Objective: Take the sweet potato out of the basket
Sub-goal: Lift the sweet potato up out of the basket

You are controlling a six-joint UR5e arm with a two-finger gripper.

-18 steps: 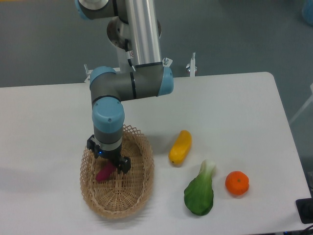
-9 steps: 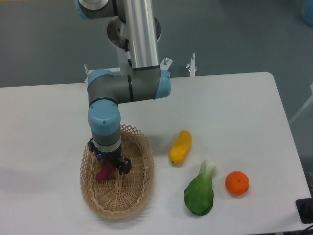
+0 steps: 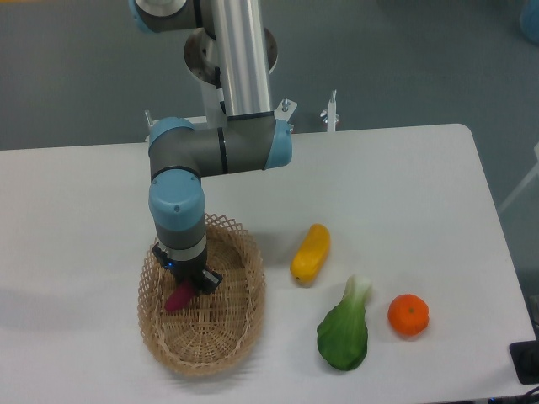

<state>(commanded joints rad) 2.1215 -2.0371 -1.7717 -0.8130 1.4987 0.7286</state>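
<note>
Since the frame 1 s ago, my arm has stayed almost still in the basket [image 3: 244,316]. My gripper [image 3: 189,286] sits over the sweet potato [image 3: 178,297], which lies inside the basket's left half; whether the fingers pinch it I cannot tell. On the table [image 3: 404,185]: 1 yellow vegetable [image 3: 311,252], 1 bok choy [image 3: 344,328], 1 orange [image 3: 408,314].

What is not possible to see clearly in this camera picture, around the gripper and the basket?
- Gripper: the wrist above covers part of its half-closed fingers, so whether they pinch cannot be told.
- Sweet potato: its upper end is hidden under the gripper; contact cannot be judged.
- Basket: the floor behind the arm is covered.
- Dark object at the lower right: cut off by the edge.
</note>
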